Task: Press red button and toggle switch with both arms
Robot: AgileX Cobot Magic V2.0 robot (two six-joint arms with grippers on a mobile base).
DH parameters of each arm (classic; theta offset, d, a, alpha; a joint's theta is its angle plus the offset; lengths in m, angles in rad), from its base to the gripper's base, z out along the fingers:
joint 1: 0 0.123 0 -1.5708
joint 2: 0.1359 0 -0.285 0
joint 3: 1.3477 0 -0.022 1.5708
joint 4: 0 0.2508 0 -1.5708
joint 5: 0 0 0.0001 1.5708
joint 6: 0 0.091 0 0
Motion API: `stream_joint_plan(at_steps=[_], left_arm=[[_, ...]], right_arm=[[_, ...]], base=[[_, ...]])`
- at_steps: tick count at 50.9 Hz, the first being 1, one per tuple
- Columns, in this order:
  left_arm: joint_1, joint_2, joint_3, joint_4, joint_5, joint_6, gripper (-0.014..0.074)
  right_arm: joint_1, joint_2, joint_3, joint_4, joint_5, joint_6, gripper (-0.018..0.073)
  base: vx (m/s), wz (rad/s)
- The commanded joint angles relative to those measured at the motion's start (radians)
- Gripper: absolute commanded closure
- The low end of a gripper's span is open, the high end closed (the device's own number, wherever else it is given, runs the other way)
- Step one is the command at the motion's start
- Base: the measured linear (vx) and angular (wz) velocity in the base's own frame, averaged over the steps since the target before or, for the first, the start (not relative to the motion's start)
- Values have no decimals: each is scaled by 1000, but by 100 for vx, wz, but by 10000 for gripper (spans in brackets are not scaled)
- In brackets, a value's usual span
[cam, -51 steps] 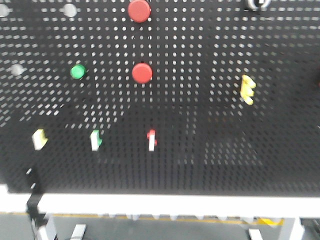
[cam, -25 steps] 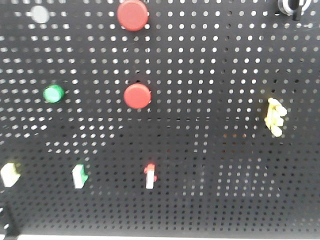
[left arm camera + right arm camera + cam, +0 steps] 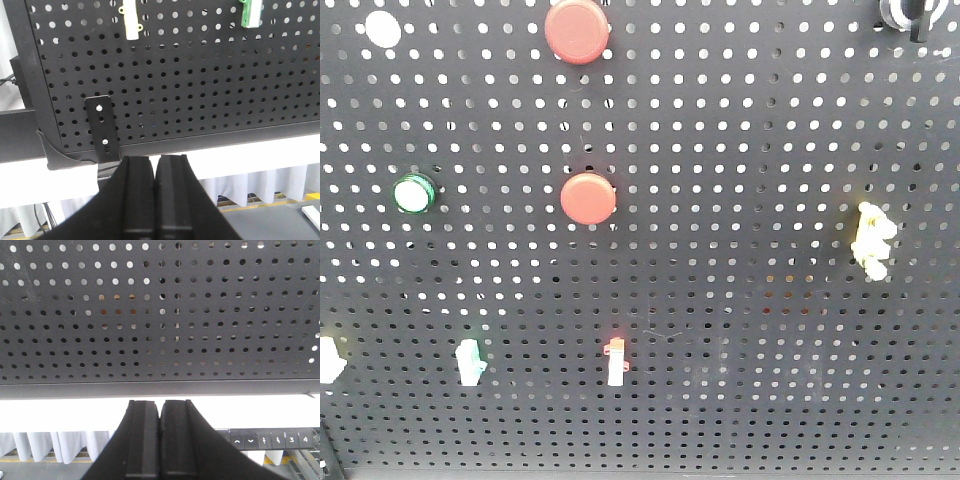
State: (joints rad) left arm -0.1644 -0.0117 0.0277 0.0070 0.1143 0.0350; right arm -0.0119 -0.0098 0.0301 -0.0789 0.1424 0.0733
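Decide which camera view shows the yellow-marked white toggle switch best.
Left wrist view: the toggle switch shows its white body and yellow tabs, cropped only at the top. The front view catches just a sliver at its left edge; the right wrist view shows none.

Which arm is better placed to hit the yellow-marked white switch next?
Likely left. Its wrist view shows the yellow-marked switch up the panel from the shut left pincer. The right pincer, also shut, faces only pegboard, with no switch in view.
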Motion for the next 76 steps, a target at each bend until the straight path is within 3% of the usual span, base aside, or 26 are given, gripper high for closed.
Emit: stream_joint_plan(at_steps=[1, 11, 20, 25, 27, 35, 47, 57, 76], left_arm=[[1, -16, 35, -7, -77, -1, 595], [1, -16, 33, 11, -106, 12, 595], [1, -16, 23, 23, -305, 3, 595], [1, -16, 20, 17, -479, -35, 595], [1, -16, 5, 4, -498, -61, 595], [1, 27, -172, -27, -341, -93, 595], [1, 326, -588, 6, -129, 82, 595], [1, 597, -884, -1, -20, 104, 595], [-7, 741, -963, -137, -9, 107, 595]], right_arm=[[-6, -16, 12, -15, -79, -6, 562], [-6, -16, 12, -14, -125, -2, 562], [-6, -16, 8, -17, -274, 13, 562], [-1, -16, -14, -2, -395, 38, 562], [-1, -16, -41, 1, -397, 58, 562], [-1, 10, -237, -18, -332, 69, 562], [-1, 273, -602, -68, -178, 67, 562], [-1, 485, -793, -65, -151, 69, 562], [-1, 596, -822, 41, -197, 69, 562]], base=[[0, 0], [0, 0], [0, 0], [0, 0], [0, 0], [0, 0], [0, 0], [0, 0], [0, 0]])
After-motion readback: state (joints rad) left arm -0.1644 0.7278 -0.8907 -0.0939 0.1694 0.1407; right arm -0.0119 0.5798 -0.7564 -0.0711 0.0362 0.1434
